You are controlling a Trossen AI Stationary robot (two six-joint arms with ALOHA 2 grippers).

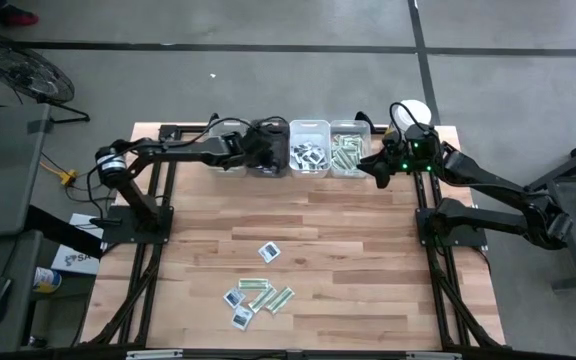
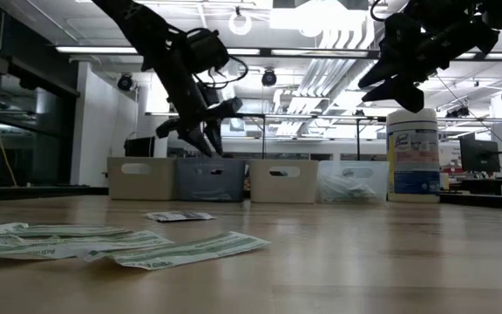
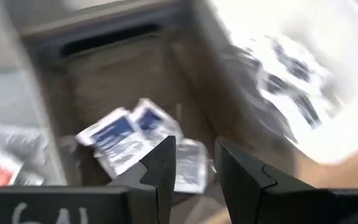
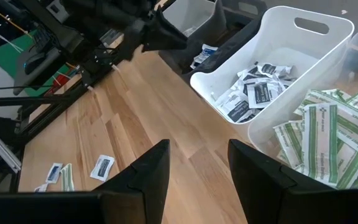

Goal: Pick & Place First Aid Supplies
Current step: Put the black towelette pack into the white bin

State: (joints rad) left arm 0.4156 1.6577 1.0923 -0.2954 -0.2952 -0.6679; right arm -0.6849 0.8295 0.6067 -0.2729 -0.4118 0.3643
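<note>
Where packets [image 1: 258, 293] lie: plank table [image 1: 348, 250], ceiling strip-lights [image 2: 103, 50].

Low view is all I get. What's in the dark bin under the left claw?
Observer: White packets with blue marks lie in that dark bin.
Operator: Is the left claw holding one?
Observer: No. The left claw is open, with nothing between its fingers.
Operator: Where's the right claw?
Observer: The right claw hangs open beside the clear bin, which is full of green strips.
</note>
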